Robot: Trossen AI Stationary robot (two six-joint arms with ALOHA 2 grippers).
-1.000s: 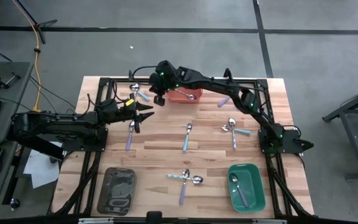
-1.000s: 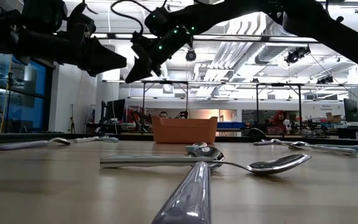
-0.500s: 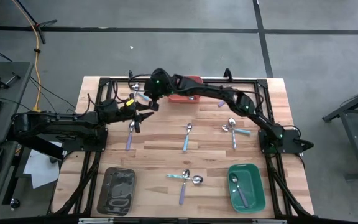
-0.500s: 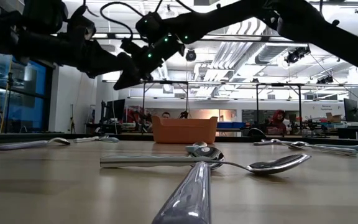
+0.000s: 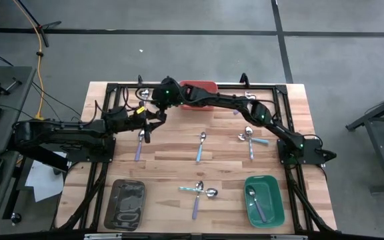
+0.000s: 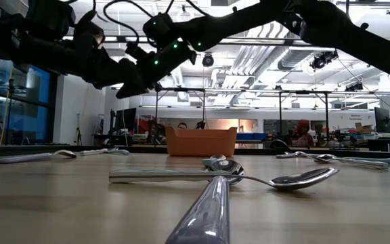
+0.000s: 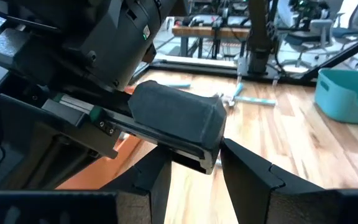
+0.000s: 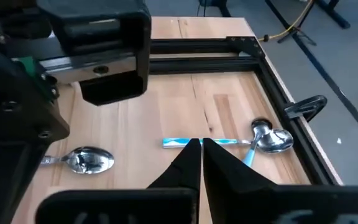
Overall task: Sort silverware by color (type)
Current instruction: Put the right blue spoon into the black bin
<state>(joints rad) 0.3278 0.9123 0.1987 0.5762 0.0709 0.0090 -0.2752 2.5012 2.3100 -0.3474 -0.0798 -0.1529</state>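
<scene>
Change: we see right gripper (image 5: 157, 107), fingers together and empty, swung from orange tray (image 5: 202, 87) toward blue spoon (image 8: 199, 142).
Left gripper (image 5: 153, 121): fingers apart, empty.
Meaning: we judge another pick starts.

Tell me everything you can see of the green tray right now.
The green tray is a teal, rounded-rectangle bin, plastic by its look, with raised walls. It sits flat on the wooden table, at the near right corner in the high view, close beside the dark frame rail. One spoon with a shiny bowl and purple handle lies inside, slightly diagonal. No hand is near it; the left wrist view shows its corner.
</scene>
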